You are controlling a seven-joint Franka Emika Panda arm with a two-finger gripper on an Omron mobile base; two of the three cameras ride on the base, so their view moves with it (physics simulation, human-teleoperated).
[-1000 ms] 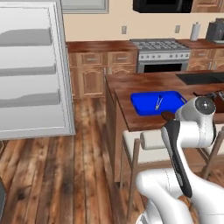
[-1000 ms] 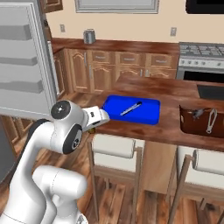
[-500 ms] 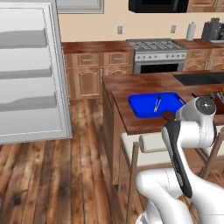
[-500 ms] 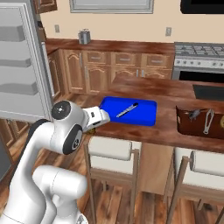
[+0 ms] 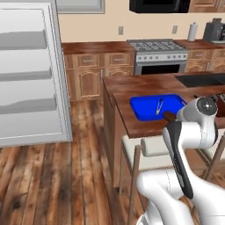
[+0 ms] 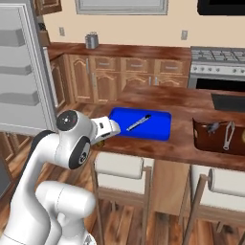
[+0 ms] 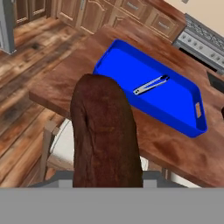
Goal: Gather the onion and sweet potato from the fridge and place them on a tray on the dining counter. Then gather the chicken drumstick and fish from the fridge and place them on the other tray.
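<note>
Reddish-brown dining counter (image 7: 57,83) bears blue tray (image 7: 127,72).

The white arm rises from the lower right of the left base view, folds at a dark-jointed elbow and reaches forward. Its hand (image 6: 114,128), left of centre in the right base view, is clamped on the sweet potato (image 7: 105,135), which stands lengthwise between the fingers.

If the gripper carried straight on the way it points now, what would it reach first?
The gripper, holding the sweet potato, points at the blue tray on the dining counter. It would probably meet the tray's near rim first; depth is uncertain.
</note>
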